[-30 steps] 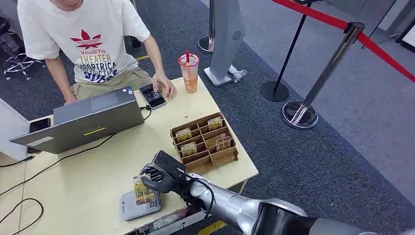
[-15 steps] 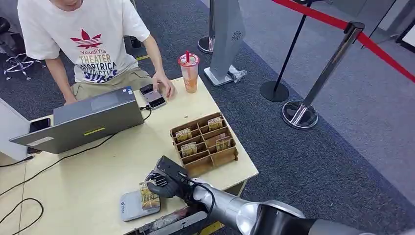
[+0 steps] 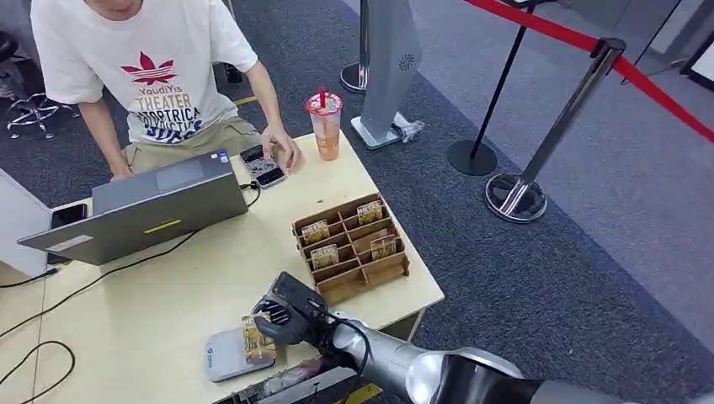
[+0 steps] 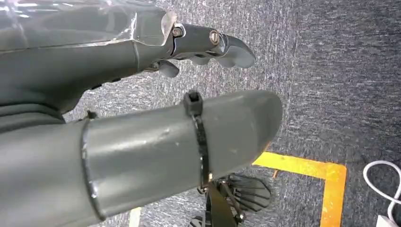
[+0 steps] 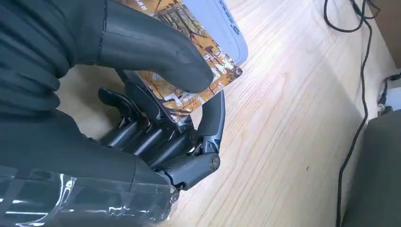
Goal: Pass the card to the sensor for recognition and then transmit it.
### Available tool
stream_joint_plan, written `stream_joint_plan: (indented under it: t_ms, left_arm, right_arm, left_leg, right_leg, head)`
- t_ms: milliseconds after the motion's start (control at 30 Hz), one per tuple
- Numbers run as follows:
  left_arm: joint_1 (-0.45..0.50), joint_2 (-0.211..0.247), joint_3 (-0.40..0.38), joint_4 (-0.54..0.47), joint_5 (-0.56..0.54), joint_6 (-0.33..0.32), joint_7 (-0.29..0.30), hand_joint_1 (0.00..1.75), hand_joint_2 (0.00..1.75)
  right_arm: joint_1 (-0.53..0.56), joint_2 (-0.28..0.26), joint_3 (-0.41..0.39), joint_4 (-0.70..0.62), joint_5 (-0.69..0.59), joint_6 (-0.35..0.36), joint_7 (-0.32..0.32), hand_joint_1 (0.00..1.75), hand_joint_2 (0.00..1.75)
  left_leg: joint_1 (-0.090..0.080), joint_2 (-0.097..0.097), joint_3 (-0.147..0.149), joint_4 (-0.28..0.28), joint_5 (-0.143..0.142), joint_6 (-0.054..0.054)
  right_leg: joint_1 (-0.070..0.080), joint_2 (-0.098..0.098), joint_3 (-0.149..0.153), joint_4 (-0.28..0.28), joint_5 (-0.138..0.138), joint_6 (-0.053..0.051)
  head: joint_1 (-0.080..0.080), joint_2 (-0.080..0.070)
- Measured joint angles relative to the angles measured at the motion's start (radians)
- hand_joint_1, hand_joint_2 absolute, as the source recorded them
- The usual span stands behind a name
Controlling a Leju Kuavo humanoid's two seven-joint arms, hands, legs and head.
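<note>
The right hand pinches a card between its thick thumb and darker fingers, thumb pressed on the printed face, fingers curled beneath. The card lies low over the white card reader, which sits just under and ahead of the hand on the wooden table; whether card and reader touch cannot be told. Beyond the hand, toward the far side of the table, stands a brown divided tray with more cards upright in its compartments. Further off from the hand are an open laptop, a black cable, a phone under a seated person's hand, and a drink cup. The left hand hangs over grey carpet, holding nothing, its fingers loosely curled together.
</note>
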Motion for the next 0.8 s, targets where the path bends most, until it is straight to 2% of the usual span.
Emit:
stream_joint_plan:
  t_ms: [267, 367, 633, 800]
  left_arm:
    - [0.000, 0.001, 0.000, 0.000, -0.002, -0.003, 0.004, 0.00, 0.00]
    - [0.000, 0.002, 0.000, 0.000, -0.002, -0.003, 0.004, 0.00, 0.00]
    - [0.000, 0.005, 0.000, 0.000, -0.002, -0.003, 0.004, 0.00, 0.00]
    - [-0.001, 0.005, 0.000, 0.000, -0.001, -0.006, 0.004, 0.00, 0.00]
  right_arm:
    - [0.012, 0.001, -0.030, 0.000, -0.015, -0.008, -0.027, 1.75, 1.75]
    - [0.028, 0.001, -0.039, -0.020, -0.001, -0.035, -0.050, 1.75, 1.75]
    - [0.094, -0.011, -0.064, -0.153, 0.079, -0.146, -0.082, 1.75, 1.75]
    - [0.121, -0.021, -0.069, -0.234, 0.092, -0.158, -0.084, 1.75, 1.75]
  left_leg:
    - [0.000, 0.000, 0.002, 0.000, 0.000, 0.000]
    - [0.000, 0.000, 0.002, 0.000, 0.000, 0.000]
    - [0.000, 0.000, 0.001, 0.000, 0.000, 0.000]
    - [0.000, 0.000, 0.001, 0.000, 0.000, 0.000]
  right_leg:
    - [0.000, 0.000, 0.002, 0.000, 0.000, 0.000]
    - [0.000, -0.001, 0.003, 0.000, 0.000, 0.000]
    - [0.000, 0.000, 0.001, 0.000, 0.000, 0.000]
    - [0.000, 0.000, 0.001, 0.000, 0.000, 0.000]
  head:
    - [0.000, 0.000]
    - [0.000, 0.000]
    - [0.000, 0.000]
    - [0.000, 0.000]
